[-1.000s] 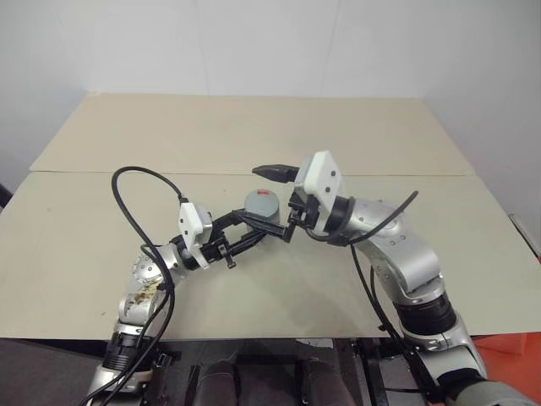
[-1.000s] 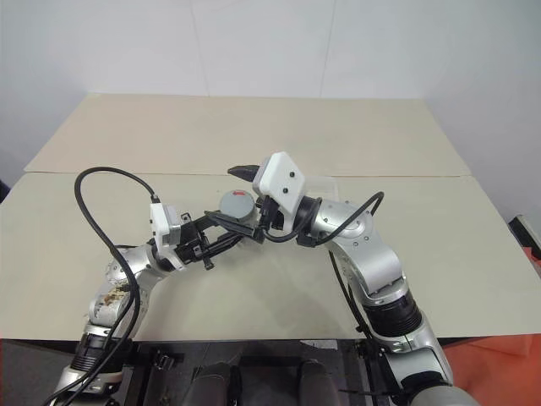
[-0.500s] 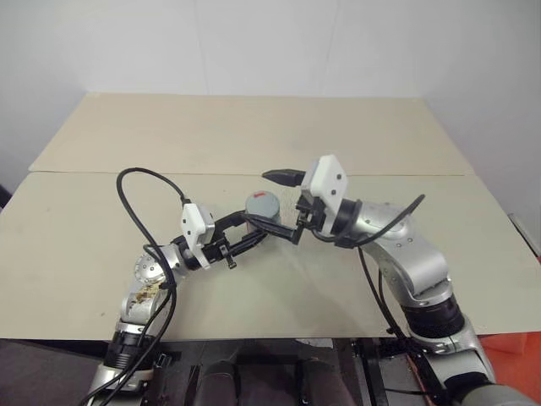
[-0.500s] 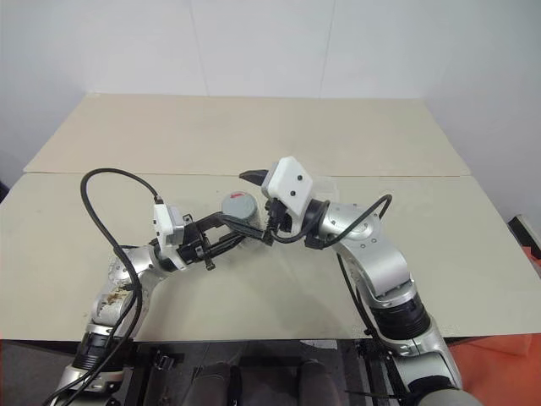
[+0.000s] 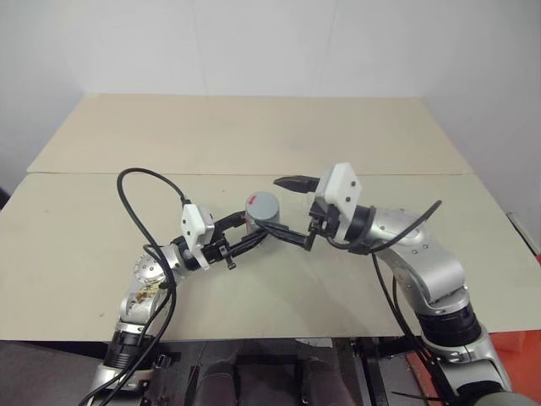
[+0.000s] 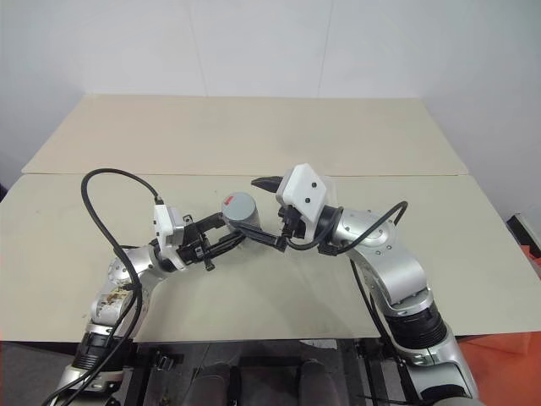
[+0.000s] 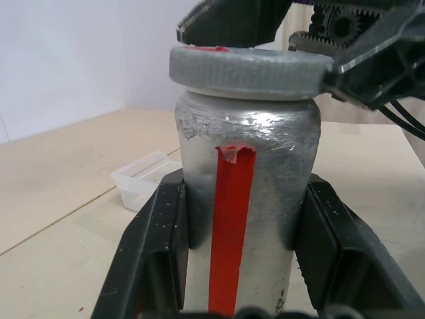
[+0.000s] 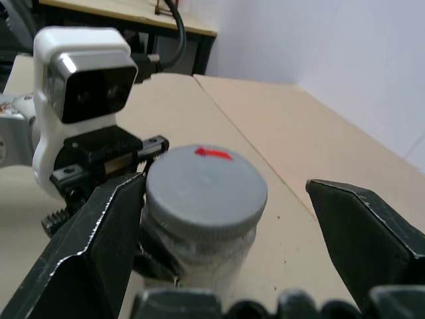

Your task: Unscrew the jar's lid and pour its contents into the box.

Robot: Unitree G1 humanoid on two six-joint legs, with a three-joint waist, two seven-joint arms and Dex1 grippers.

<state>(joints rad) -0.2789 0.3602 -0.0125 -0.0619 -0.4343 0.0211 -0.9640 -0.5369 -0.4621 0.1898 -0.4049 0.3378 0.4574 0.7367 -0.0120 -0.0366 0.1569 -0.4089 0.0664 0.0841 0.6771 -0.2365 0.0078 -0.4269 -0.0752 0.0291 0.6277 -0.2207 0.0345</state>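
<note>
My left gripper (image 5: 258, 227) is shut on the jar (image 7: 246, 199), a silvery cylinder with a red strip down its side, and holds it upright just above the table. Its black fingers (image 7: 156, 256) clamp the jar's lower body from both sides. The grey lid (image 8: 206, 183), with a small red mark on top, sits on the jar. At lid height my right gripper (image 5: 287, 208) comes in from the right, open. One of its fingers (image 8: 99, 246) is close beside the lid and the other stands well apart. The clear box (image 7: 143, 179) lies on the table behind the jar. The contents are hidden.
The beige table (image 5: 254, 135) stretches wide around both arms, with a seam (image 5: 101, 172) running across it behind the grippers. A black cable (image 5: 135, 182) loops up from my left forearm. A pale wall stands behind the far edge.
My right gripper has drawn back a little to the right, away from the jar, still open. The left gripper and the jar have stayed where they were.
</note>
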